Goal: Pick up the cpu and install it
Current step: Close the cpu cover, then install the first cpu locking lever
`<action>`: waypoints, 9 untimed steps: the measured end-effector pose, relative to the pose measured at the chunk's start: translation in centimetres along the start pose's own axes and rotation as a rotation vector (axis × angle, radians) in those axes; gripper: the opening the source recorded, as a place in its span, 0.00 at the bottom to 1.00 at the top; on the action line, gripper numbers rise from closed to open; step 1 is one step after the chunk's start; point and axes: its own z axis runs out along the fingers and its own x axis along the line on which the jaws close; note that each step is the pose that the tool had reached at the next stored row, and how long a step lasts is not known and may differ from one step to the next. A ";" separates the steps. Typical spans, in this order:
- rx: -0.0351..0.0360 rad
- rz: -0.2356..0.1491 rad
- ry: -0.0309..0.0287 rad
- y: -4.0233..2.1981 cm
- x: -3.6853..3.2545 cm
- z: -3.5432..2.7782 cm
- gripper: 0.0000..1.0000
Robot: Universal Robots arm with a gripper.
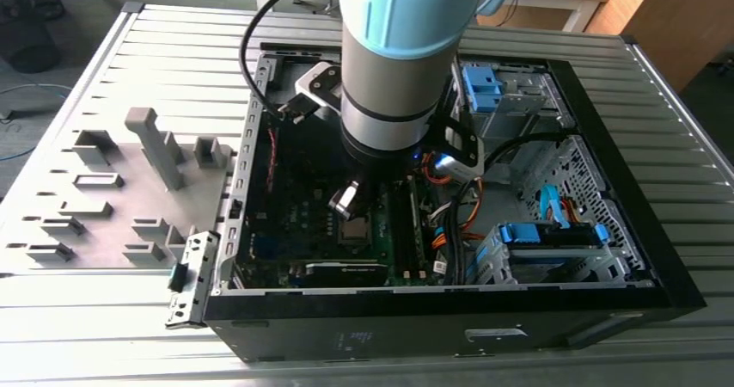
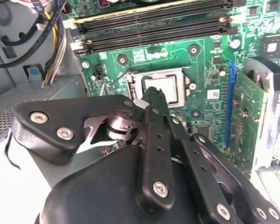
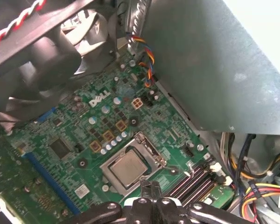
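Note:
The cpu [image 1: 359, 230] is a small silvery square lying flat inside the metal socket frame [image 3: 149, 148] on the green motherboard [image 3: 102, 116] of the open computer case [image 1: 642, 258]. It also shows in both wrist views, as the cpu [image 2: 164, 88] and the cpu [image 3: 128, 167]. My gripper [image 2: 154, 95] hangs just above the socket's edge, apart from the chip, its black fingers pressed together with nothing between them. The same shut gripper [image 3: 150, 186] sits close beside the socket. The arm [image 1: 396, 60] reaches down into the case from above.
Black memory slots [image 2: 154, 28] run beside the socket. A graphics card [image 2: 252, 116] stands upright in its blue slot. A black fan [image 3: 42, 60] and coloured cables [image 3: 147, 56] crowd the case wall. Grey fixture blocks [image 1: 155, 146] stand on the table at the exterior view's left.

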 end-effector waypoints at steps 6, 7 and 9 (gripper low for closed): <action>0.0009 0.000 0.0012 0.00 -0.01 -0.08 0.11; 0.0009 0.000 0.0013 0.00 -0.01 -0.11 0.11; 0.0009 0.000 0.0011 0.01 -0.02 -0.20 0.11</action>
